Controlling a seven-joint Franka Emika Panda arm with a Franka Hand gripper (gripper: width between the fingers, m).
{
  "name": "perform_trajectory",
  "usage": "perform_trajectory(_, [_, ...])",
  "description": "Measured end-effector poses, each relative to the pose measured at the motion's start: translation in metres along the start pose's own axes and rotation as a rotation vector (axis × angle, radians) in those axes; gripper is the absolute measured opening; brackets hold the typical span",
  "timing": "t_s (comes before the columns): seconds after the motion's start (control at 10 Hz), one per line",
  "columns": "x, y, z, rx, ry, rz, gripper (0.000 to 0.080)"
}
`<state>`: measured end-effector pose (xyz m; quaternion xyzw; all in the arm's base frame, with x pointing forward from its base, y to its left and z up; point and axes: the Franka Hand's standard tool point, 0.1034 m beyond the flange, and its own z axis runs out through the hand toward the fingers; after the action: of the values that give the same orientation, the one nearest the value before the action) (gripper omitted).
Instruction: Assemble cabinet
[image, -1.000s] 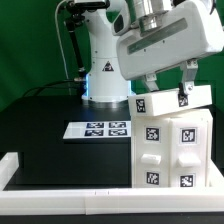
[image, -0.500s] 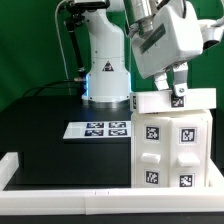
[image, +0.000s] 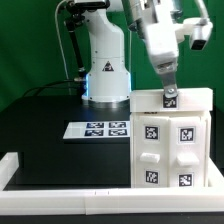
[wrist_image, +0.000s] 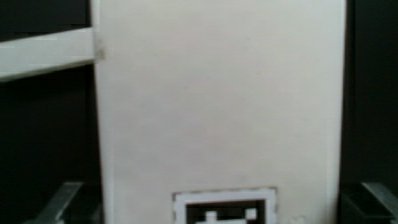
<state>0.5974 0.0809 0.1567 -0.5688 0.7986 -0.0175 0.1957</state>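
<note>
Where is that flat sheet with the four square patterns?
The marker board lies on the black table, in front of the robot's base and at the cabinet's exterior-view left.

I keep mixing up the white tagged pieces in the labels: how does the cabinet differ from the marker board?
The cabinet is a tall boxy block standing upright; the marker board is a thin sheet lying flat on the black table. The cabinet sits at the exterior view's right with the gripper at its top panel; the marker board lies apart, near the robot's base, untouched. Both are white with black-and-white square tags.

White tagged cabinet (image: 170, 140) — upright, tabletop
</note>
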Motion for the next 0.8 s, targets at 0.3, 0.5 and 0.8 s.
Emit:
perform_trajectory(0.3, [0.0002,0.0017,0.0008,-0.01,-0.014,0.25,0.0558])
perform_trajectory(0.5, [0.0018,0.0027,0.0008,-0.047,-0.017,0.367,0.0558])
perform_trajectory(0.8, [0.0014,0.0013,0.0002,-0.046,-0.019,0.378,0.0666])
